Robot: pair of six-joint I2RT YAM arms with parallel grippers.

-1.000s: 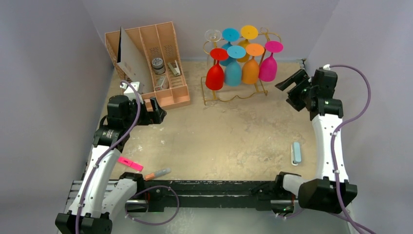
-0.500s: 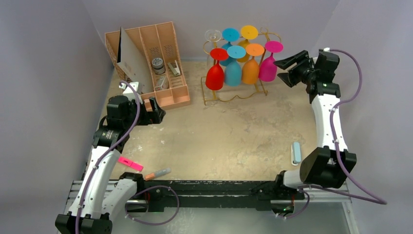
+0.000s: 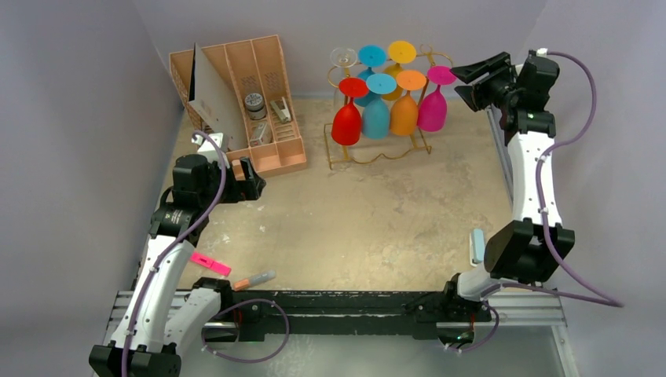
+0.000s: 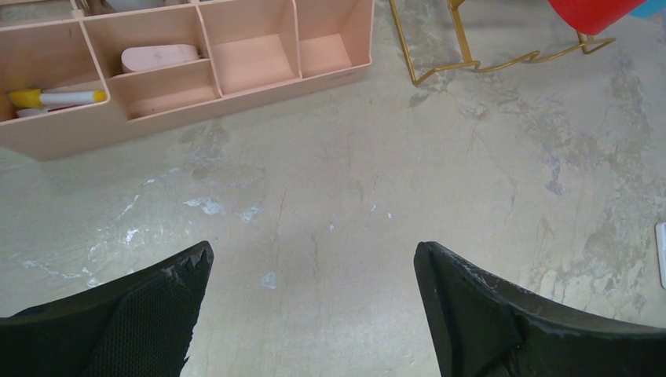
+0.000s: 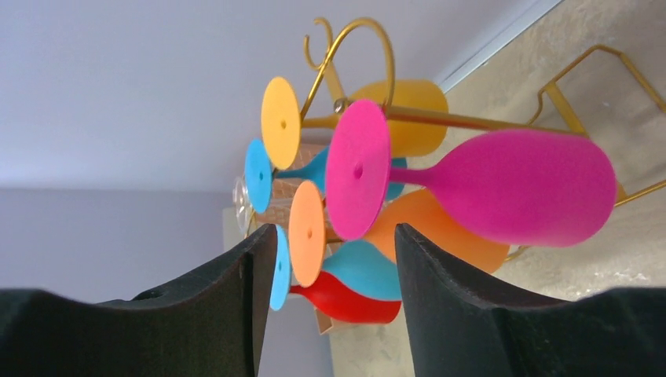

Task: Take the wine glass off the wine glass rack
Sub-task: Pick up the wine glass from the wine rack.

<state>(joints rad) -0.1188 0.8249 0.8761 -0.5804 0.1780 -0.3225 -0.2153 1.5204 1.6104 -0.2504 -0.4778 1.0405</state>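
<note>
**Right gripper beside rack, pink glass not gripped**

Rack [image 5: 459, 119] at back of table [image 3: 353, 228], loaded with glasses, all hung bowl-down by the foot.
- Front row, left to right: red glass [image 3: 346, 124], blue glass [image 3: 376, 118], orange glass [image 3: 404, 114], pink glass [image 3: 432, 110].
- Back row: clear glass [image 3: 343, 55], rear blue glass [image 3: 371, 55], yellow glass [image 3: 401, 51]. Bowls mostly hidden behind front row.

Pink glass sits at right end of front row, on its hanger arm.

Right gripper [image 3: 457, 80] raised just right of the pink foot, about level with it, not touching. Jaws partly open, nothing between them. On wrist cam, fingers frame the orange foot and the edge of the pink foot.

Left gripper [image 4: 314, 255] well above bare table, just in front of organiser [image 3: 292, 161]. Jaws wide, holding nothing.

Organiser left of rack:
- White board [image 3: 212, 90] leaning in a tall slot.
- Jar [image 3: 254, 104] and stapler [image 3: 280, 108] in slots to its right.
- Low front trays hold a yellow-tipped pen [image 4: 59, 96] and a pale pink oblong [image 4: 161, 55].

Loose on table: pink tag [image 3: 210, 263] and marker [image 3: 253, 279] near left arm, light-blue bar [image 3: 477, 246] by right arm.
</note>
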